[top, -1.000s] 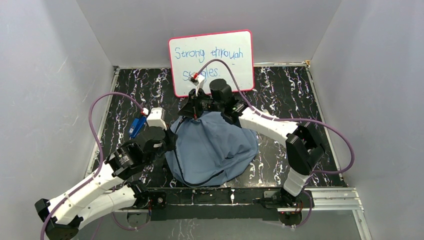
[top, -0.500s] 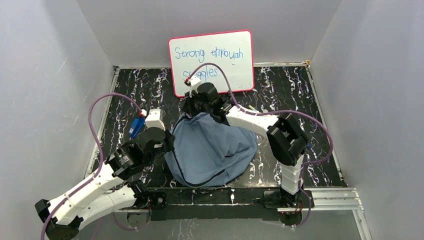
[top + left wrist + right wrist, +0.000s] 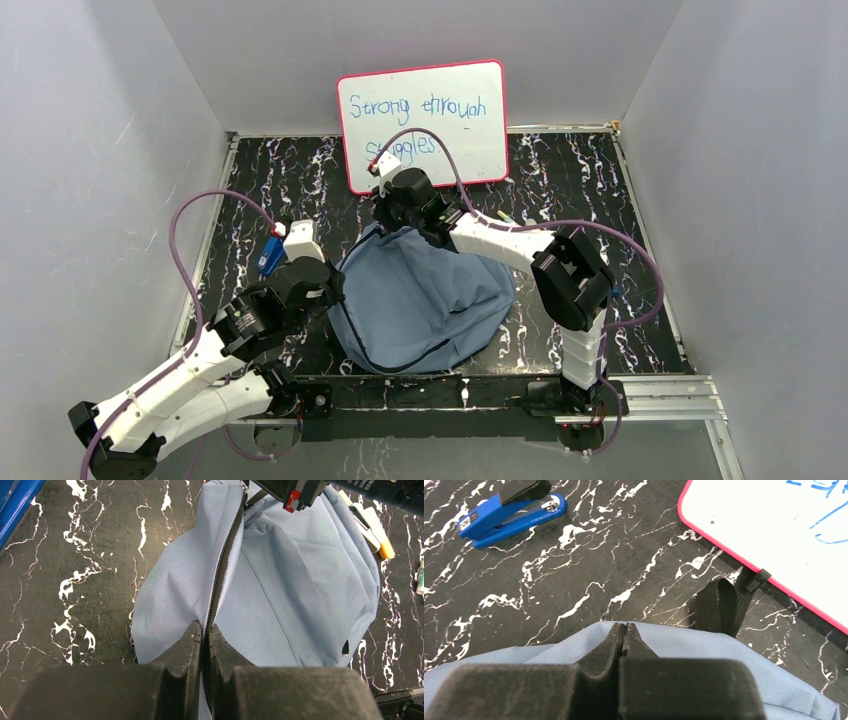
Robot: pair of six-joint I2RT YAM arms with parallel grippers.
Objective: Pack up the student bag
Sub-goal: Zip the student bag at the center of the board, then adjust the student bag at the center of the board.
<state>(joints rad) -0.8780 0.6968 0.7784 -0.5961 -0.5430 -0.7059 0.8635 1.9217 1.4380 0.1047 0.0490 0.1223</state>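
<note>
The student bag, grey-blue and floppy, lies in the middle of the marbled black table. My left gripper is shut on the bag's dark zipper line at its near left edge. My right gripper is shut on the bag's fabric at its far top edge, close to a black strap. In the top view the right gripper sits at the bag's top and the left gripper at its left side.
A pink-framed whiteboard leans on the back wall. A blue stapler lies left of the bag. A marker and an orange-tipped pen lie past the bag's right side.
My right arm has come down toward the table at the bag's far edge. My left gripper has shifted slightly down and left at the bag's left side.
</note>
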